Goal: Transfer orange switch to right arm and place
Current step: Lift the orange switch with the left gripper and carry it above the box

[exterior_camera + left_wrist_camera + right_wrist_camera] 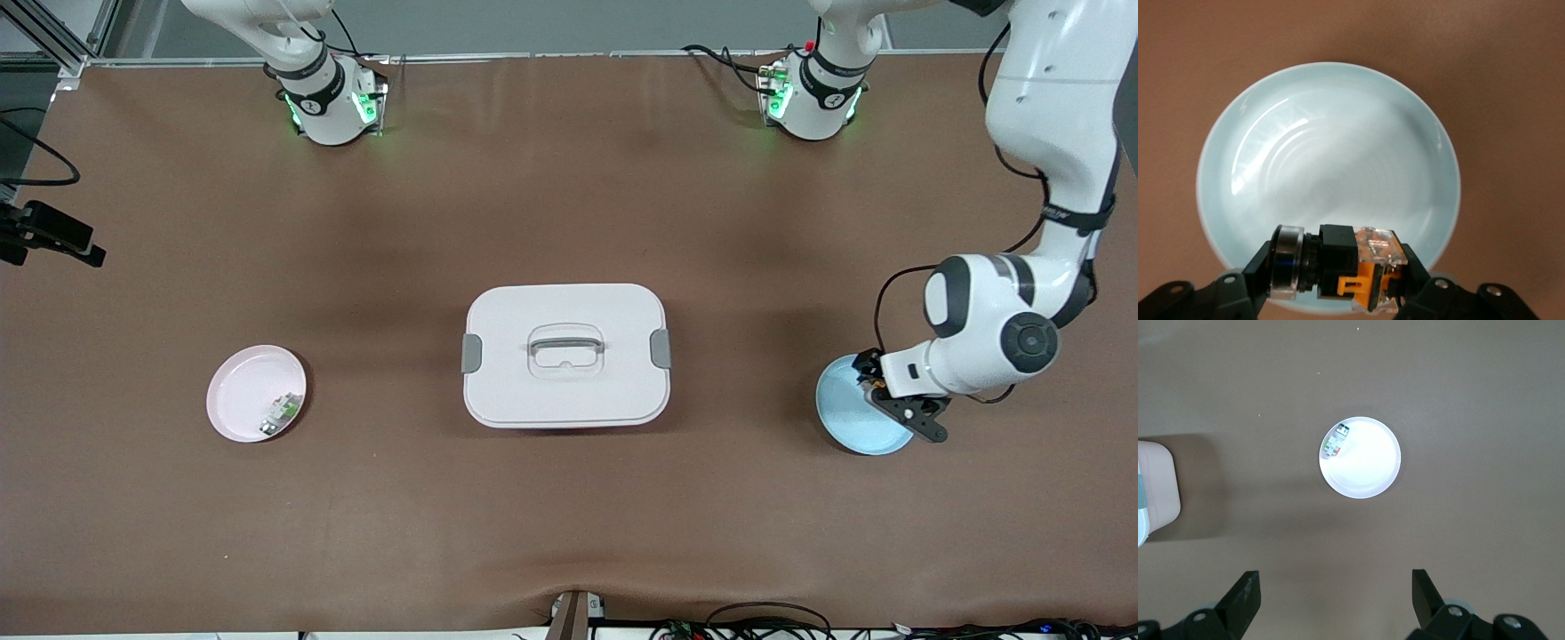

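The orange switch (1358,267), a small black block with an orange part and a clear cap, lies sideways between the fingers of my left gripper (1338,270). That gripper is shut on the switch, low over the rim of a light blue plate (1325,153). In the front view the left gripper (876,387) sits at the blue plate's (849,418) edge, mostly hidden under its wrist. My right gripper (1335,583) hangs open and empty high over the table, with a pink plate (1368,463) far below it. The right arm (324,89) shows only its base and gripper fingers in the front view.
A white lidded box (564,356) with a handle stands mid-table between the two plates. The pink plate (244,391) toward the right arm's end holds a small white-and-green component (283,411). Cables run along the table's front edge.
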Action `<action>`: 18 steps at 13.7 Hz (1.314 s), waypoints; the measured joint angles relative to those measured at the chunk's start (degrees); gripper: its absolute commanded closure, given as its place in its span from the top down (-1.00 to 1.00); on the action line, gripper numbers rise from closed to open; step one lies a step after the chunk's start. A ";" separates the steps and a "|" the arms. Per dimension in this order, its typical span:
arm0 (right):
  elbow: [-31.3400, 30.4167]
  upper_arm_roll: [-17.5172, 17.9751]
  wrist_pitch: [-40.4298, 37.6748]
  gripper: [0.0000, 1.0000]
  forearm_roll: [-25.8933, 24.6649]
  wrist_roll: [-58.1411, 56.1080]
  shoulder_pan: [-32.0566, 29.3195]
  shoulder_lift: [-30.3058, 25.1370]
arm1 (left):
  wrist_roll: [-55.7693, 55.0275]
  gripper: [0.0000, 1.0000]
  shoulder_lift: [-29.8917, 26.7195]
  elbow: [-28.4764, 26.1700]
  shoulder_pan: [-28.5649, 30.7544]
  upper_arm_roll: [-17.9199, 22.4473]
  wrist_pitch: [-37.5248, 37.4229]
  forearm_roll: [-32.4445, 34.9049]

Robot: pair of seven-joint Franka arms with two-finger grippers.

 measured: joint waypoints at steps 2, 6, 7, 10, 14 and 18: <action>-0.03 -0.03 -0.03 1.00 0.00 0.00 0.00 0.00 | -6.64 -0.23 -5.09 1.34 -0.05 -0.12 -6.67 -0.04; -0.02 -0.02 -0.10 1.00 0.00 0.00 0.00 0.00 | -20.00 -0.24 -11.55 8.51 -0.54 -0.63 -21.47 -2.28; 0.04 0.03 -0.32 1.00 0.00 0.00 0.02 0.00 | -24.01 -0.24 -11.74 10.52 -0.60 -0.89 -23.39 -2.55; 1.58 0.15 -2.35 1.00 -0.06 0.00 0.07 -0.09 | -30.43 -0.27 -11.64 14.30 -0.59 -1.56 -27.35 -6.09; 2.63 -0.10 -3.14 1.00 -0.13 0.00 0.01 -0.43 | -41.78 -0.44 -11.72 18.01 -0.54 -1.61 -30.41 -14.21; 2.88 -0.36 -2.86 1.00 -0.14 0.00 -0.04 -0.43 | -53.41 -0.44 -11.77 19.01 -0.56 -4.38 -30.87 -21.52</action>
